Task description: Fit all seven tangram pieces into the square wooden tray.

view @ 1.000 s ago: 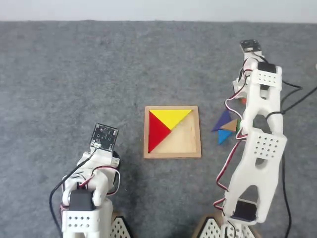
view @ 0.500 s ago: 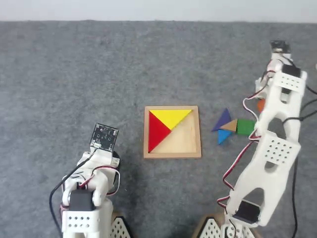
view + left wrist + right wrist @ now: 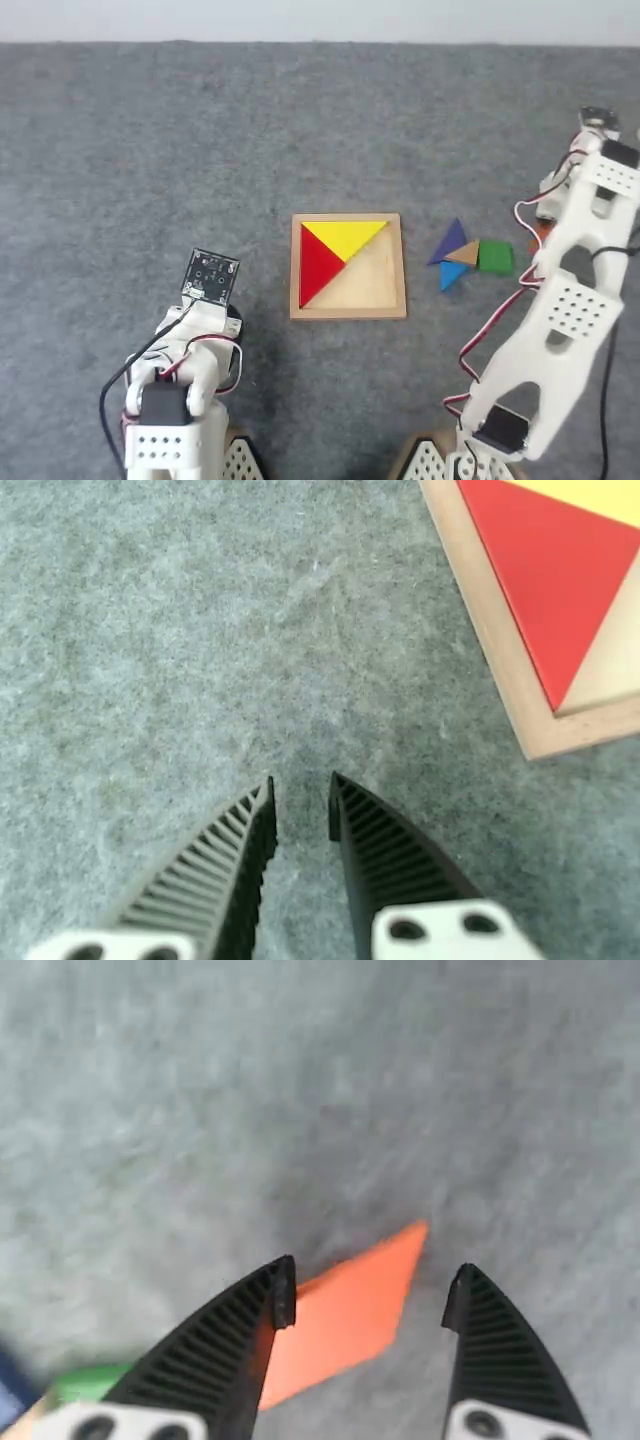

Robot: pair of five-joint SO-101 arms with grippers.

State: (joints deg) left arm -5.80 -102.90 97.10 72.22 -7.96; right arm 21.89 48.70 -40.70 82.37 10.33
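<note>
The square wooden tray [image 3: 397, 270] lies mid-table and holds a yellow triangle [image 3: 344, 236] and a red triangle [image 3: 318, 265]; its corner [image 3: 540, 730] and the red triangle [image 3: 545, 575] appear in the left wrist view. To the tray's right lie a purple triangle [image 3: 451, 240], a tan triangle [image 3: 464, 253], a blue triangle [image 3: 452, 273] and a green square [image 3: 495, 256]. An orange piece [image 3: 345, 1310] lies flat on the mat, mostly under the right arm in the high view. My right gripper [image 3: 368, 1295] is open, its fingers straddling the orange piece. My left gripper [image 3: 300, 800] hangs over bare mat, nearly shut and empty.
Grey mat [image 3: 150, 150] covers the table. The left arm [image 3: 185, 370] sits folded at the front left, well short of the tray. The right arm [image 3: 560, 300] stretches along the right edge of the table. A green edge [image 3: 85, 1380] shows beside the right gripper's finger.
The right arm has swung to the right, away from the loose pieces, uncovering the green square. The left arm has not moved.
</note>
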